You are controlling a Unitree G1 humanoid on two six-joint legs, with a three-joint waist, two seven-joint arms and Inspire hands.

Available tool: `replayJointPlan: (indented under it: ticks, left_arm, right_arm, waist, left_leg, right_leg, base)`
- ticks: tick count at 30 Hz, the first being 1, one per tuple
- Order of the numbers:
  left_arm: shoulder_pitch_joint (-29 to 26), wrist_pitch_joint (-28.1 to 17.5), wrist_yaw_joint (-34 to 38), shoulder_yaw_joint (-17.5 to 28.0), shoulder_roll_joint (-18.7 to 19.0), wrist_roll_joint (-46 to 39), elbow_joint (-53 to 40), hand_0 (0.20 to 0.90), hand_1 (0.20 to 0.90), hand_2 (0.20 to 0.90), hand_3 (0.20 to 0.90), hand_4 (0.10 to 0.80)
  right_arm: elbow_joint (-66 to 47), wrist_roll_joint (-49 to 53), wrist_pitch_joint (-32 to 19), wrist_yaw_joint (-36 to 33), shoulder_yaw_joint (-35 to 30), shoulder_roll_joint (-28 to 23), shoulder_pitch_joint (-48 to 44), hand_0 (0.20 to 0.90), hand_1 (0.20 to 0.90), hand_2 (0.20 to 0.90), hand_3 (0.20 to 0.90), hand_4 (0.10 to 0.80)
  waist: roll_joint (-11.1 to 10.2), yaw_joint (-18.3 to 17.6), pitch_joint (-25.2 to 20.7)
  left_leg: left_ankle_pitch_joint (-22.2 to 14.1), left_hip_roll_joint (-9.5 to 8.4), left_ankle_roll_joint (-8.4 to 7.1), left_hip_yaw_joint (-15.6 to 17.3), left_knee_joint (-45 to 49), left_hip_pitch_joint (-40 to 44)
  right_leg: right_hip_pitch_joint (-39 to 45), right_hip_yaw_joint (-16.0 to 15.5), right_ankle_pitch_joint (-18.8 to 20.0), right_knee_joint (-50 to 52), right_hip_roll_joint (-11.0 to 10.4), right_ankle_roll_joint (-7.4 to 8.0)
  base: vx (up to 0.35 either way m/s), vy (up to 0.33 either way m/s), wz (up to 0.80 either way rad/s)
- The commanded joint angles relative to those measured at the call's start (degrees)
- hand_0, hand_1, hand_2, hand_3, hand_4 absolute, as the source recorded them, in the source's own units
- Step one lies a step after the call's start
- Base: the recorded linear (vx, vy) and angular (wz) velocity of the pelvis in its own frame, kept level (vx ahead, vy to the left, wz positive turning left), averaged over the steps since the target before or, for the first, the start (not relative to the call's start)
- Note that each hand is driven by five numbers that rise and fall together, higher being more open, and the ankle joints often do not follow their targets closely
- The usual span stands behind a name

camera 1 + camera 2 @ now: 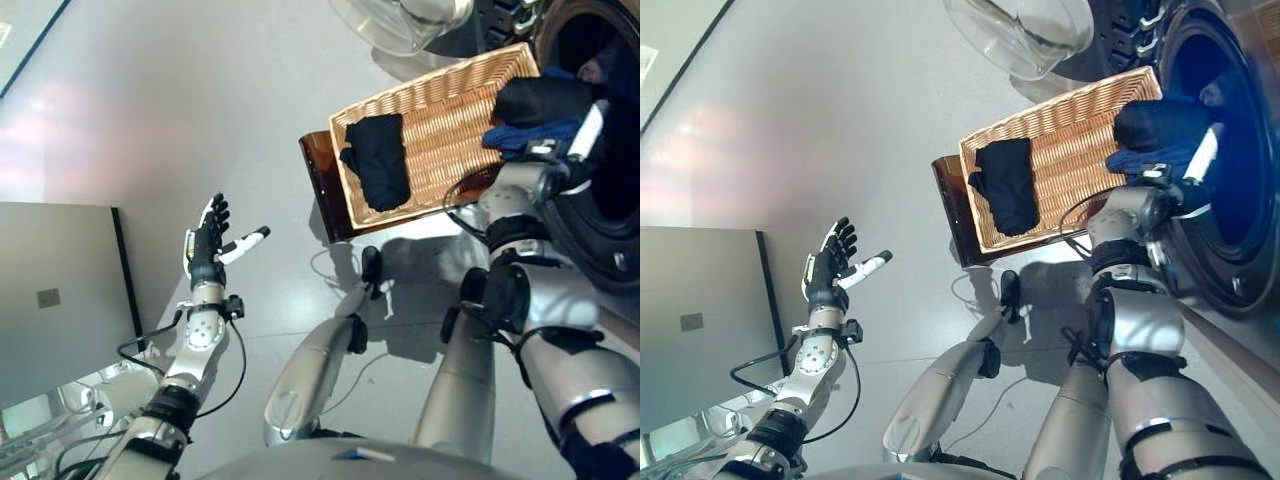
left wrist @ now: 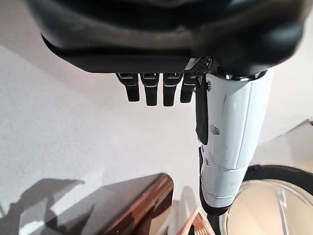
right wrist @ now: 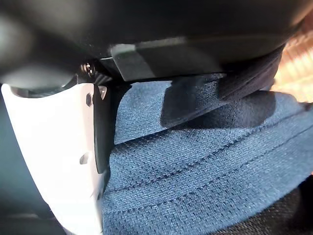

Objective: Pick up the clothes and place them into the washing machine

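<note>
A shallow wicker basket (image 1: 440,110) rests on a dark brown box (image 1: 320,185) beside the washing machine's open drum (image 1: 1230,150). A black garment (image 1: 380,160) lies at the basket's left end. A black bundle (image 1: 545,100) and a blue cloth (image 1: 520,135) hang from my right hand over its right end, at the drum's mouth. My right hand (image 1: 585,135) is closed on the cloth and carries it into the drum; its white thumb (image 3: 54,147) sticks out and its fingers are hidden. My left hand (image 1: 207,245) is held up, open and empty, far left of the basket, fingers (image 2: 156,90) straight.
The machine's glass door (image 1: 410,20) hangs open beyond the basket. A grey cabinet (image 1: 55,290) stands at the left. Pale floor (image 1: 200,100) stretches between the cabinet and the box.
</note>
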Motion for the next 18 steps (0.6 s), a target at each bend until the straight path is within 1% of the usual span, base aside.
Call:
replayJointPlan:
  ticks: [1, 4, 6, 8, 9, 10, 12, 14, 15, 18]
  left_arm:
    - [0.64, -6.08, 1.08, 2.55, 1.50, -1.54, -2.74, 0.900, 0.900, 0.900, 0.900, 0.800]
    - [2.17, -6.43, 0.31, 3.38, 2.50, -2.15, -2.39, 0.900, 0.900, 0.900, 0.900, 0.800]
    - [3.05, -6.45, -0.01, 3.92, 2.55, -2.64, -2.02, 0.900, 0.900, 0.900, 0.900, 0.800]
    - [3.57, -6.47, 0.02, 4.57, 2.76, -2.84, -1.56, 0.900, 0.900, 0.900, 0.900, 0.800]
    - [3.50, -6.40, 0.15, 4.72, 2.56, -2.77, -1.43, 0.900, 0.900, 0.900, 0.900, 0.800]
    - [3.52, -6.40, 0.16, 4.73, 2.56, -2.75, -1.43, 0.900, 0.900, 0.900, 0.900, 0.800]
    - [3.63, -6.49, -0.10, 4.67, 2.35, -2.98, -1.05, 0.900, 0.900, 0.900, 0.900, 0.800]
    - [4.08, -6.49, -0.44, 4.24, 1.63, -3.54, -1.40, 0.900, 0.900, 0.900, 0.900, 0.800]
    - [4.11, -6.51, -0.46, 4.26, 1.65, -3.56, -1.38, 0.900, 0.900, 0.900, 0.900, 0.800]
    - [3.84, -6.03, -0.70, 3.44, 1.18, -3.95, -0.09, 0.900, 0.900, 0.900, 0.900, 0.800]
  right_arm:
    - [-11.05, -10.23, -5.45, -0.47, 9.40, -14.59, -8.47, 0.200, 0.200, 0.200, 0.200, 0.300]
    - [-13.34, -12.31, -5.33, -0.62, 14.01, -21.99, -13.76, 0.200, 0.200, 0.200, 0.200, 0.300]
    - [-14.02, -12.82, -5.93, -0.99, 16.61, -25.65, -17.02, 0.200, 0.200, 0.200, 0.200, 0.300]
    - [-14.28, -13.53, -6.05, -1.61, 18.13, -28.28, -18.06, 0.200, 0.200, 0.200, 0.200, 0.300]
    - [-15.14, -14.24, -6.03, -2.62, 18.43, -28.04, -17.64, 0.491, 0.491, 0.491, 0.491, 0.508]
    - [-15.25, -14.32, -5.99, -2.71, 18.36, -28.00, -17.55, 0.900, 0.900, 0.900, 0.900, 0.800]
    - [-14.66, -14.30, -4.90, -2.33, 18.61, -27.71, -17.24, 0.900, 0.900, 0.900, 0.900, 0.800]
    - [-13.26, -13.65, -4.34, -1.69, 18.15, -25.78, -17.24, 0.900, 0.900, 0.900, 0.900, 0.800]
    - [-13.27, -13.61, -4.36, -1.63, 18.11, -25.75, -17.17, 0.900, 0.900, 0.900, 0.900, 0.800]
    - [-10.10, -12.29, -3.68, -0.67, 16.66, -23.47, -15.15, 0.900, 0.900, 0.900, 0.900, 0.800]
  waist:
    - [2.20, -0.51, -4.44]
    - [1.56, -0.44, -5.51]
    - [1.19, -0.50, -6.14]
    - [0.81, -0.83, -6.50]
    - [0.88, -1.24, -6.48]
    - [0.85, -1.26, -6.47]
    - [1.19, -1.33, -6.50]
    - [1.80, -1.17, -6.44]
    - [1.77, -1.17, -6.45]
    - [2.14, -1.19, -6.20]
  left_leg:
    - [-8.03, 0.18, -5.92, -1.60, 7.14, -0.85]
    - [-7.78, 0.12, -6.19, -1.75, 6.70, -0.14]
    - [-7.66, 0.18, -6.28, -1.63, 6.07, 0.32]
    - [-7.50, 0.11, -6.27, -1.77, 5.50, 0.73]
    - [-7.23, 0.09, -6.25, -1.62, 4.95, 0.90]
    - [-7.20, 0.08, -6.25, -1.62, 4.92, 0.92]
    - [-6.96, 0.02, -6.21, -1.48, 4.51, 0.99]
    - [-7.03, 0.03, -6.05, -1.32, 4.81, 0.76]
    - [-7.06, 0.04, -6.05, -1.30, 4.84, 0.75]
    - [-7.16, 0.24, -5.93, -1.04, 5.00, 0.69]
  right_leg:
    - [7.57, 2.20, 6.77, -16.36, -1.27, 2.78]
    - [8.22, 1.97, 6.64, -16.32, -1.26, 2.84]
    - [8.51, 1.99, 6.70, -16.64, -1.21, 2.91]
    - [8.63, 2.02, 6.80, -16.67, -1.11, 2.95]
    - [8.51, 2.24, 6.83, -16.77, -1.07, 2.96]
    - [8.51, 2.25, 6.82, -16.76, -1.09, 2.96]
    - [8.24, 2.51, 6.84, -16.94, -0.96, 2.86]
    - [7.89, 2.66, 6.85, -16.63, -0.80, 2.73]
    - [7.88, 2.68, 6.84, -16.60, -0.79, 2.73]
    - [7.61, 2.90, 7.03, -16.57, -0.63, 2.66]
  base:
    - [0.045, 0.005, 0.03]
    - [0.047, -0.002, 0.03]
    - [0.046, -0.004, 0.03]
    - [0.015, -0.001, 0.00]
    - [0.000, 0.000, 0.00]
    - [0.000, 0.000, 0.00]
    - [-0.018, 0.008, 0.01]
    - [-0.035, 0.007, 0.01]
    - [0.000, 0.000, 0.00]
    - [0.000, 0.000, 0.00]
